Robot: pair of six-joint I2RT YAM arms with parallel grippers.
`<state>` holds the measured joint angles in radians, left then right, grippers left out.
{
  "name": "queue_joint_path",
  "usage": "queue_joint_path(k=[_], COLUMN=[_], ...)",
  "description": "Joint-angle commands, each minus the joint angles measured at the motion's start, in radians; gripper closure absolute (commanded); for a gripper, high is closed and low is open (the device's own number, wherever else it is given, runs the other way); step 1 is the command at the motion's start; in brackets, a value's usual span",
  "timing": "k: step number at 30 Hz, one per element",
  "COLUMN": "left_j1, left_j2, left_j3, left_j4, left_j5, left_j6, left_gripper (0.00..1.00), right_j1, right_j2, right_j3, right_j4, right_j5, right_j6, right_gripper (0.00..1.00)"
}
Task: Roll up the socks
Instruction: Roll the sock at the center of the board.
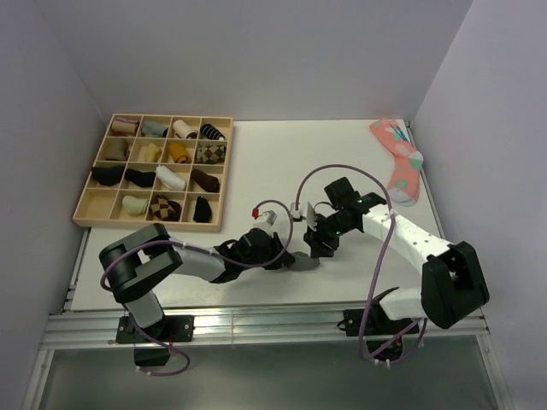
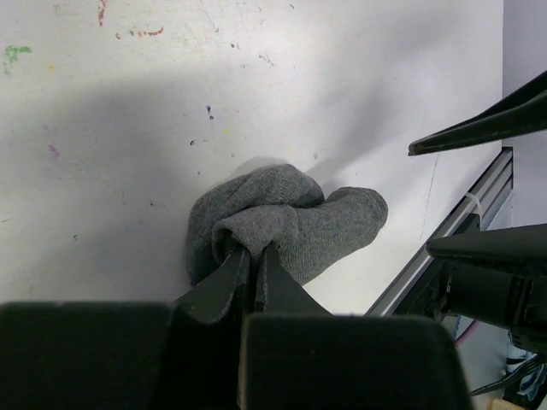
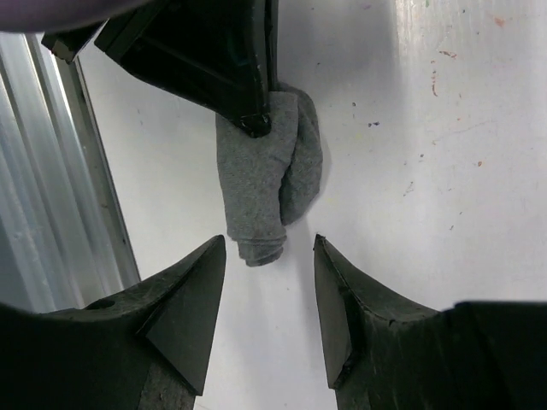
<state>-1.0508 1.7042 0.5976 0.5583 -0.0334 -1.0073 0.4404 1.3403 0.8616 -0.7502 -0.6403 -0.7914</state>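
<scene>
Left gripper (image 2: 253, 256) was clamped fully down on the socks (image 2: 295, 224), jaws pinching a fold of the grey knit with no gap I could see. The socks were a bunched, partly folded charcoal bundle lying on the table (image 1: 273, 162) just below the middle of the top view, toward the near edge, between the two wrists. In the left wrist view the loose rounded end stuck out toward 3 o'clock from the pinch. Right gripper (image 3: 269, 246) was roughly half open and held nothing. In its own view its fingers sat at 6 o'clock of the bundle, either side of the narrow end, tips just beside the knit. I couldn't tell if either touched it. The left gripper sat on the opposite end, at 12 o'clock there. Wooden tray (image 1: 96, 205) of sock rolls was at 10 o'clock on the table, pink dotted sock (image 1: 397, 162) at 2 o'clock, both well apart from the bundle.
</scene>
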Motion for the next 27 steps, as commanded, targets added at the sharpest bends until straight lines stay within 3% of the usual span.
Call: queue_joint_path(k=[1,7,27], left_j1=[0.009,0.031,0.055], left_j2=[0.063,0.063,0.086], left_j3=[-0.01,0.007,0.037], left_j4=[-0.23,-0.247,-0.278], left_j5=[0.023,0.053,0.084], left_j6=[0.024,0.027,0.055], left_gripper=[0.99,0.99,1.0], right_j1=[-0.003,-0.002,0.003], right_j2=[-0.042,-0.015,0.215], right_j3=[-0.042,-0.069,0.085], right_j4=[0.037,0.054,-0.095], right_j5=[0.008,0.044,-0.076], right_j6=[-0.084,-0.094,-0.101], right_gripper=[0.46,0.45,0.44])
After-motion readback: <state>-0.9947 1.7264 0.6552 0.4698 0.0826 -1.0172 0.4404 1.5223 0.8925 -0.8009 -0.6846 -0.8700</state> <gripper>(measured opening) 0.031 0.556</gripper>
